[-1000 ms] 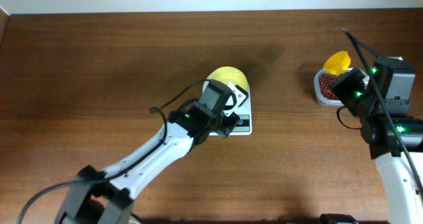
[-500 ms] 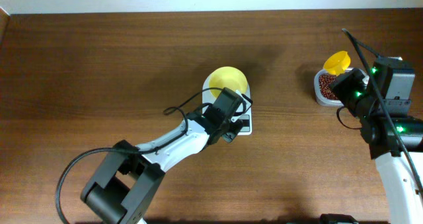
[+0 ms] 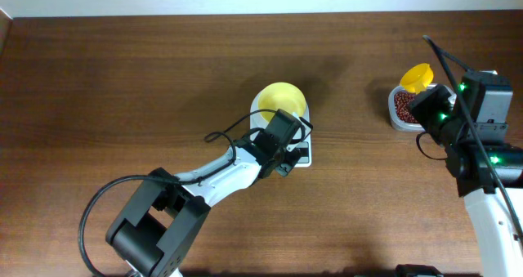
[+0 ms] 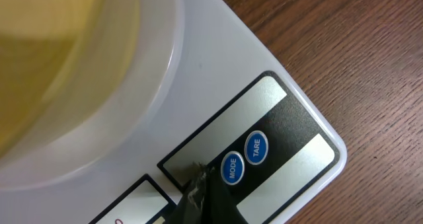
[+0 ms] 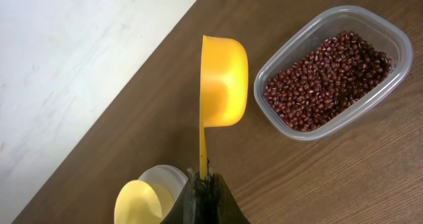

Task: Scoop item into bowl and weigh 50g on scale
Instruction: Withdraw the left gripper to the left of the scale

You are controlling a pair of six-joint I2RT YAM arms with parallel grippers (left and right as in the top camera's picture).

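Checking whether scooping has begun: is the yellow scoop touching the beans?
Apart. The right wrist view shows the scoop, held by the right gripper, beside the container, with table visible between it and the beans.

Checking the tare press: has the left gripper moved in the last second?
Yes. Overhead, the left gripper has lowered toward the scale's front button strip, jaws shut.
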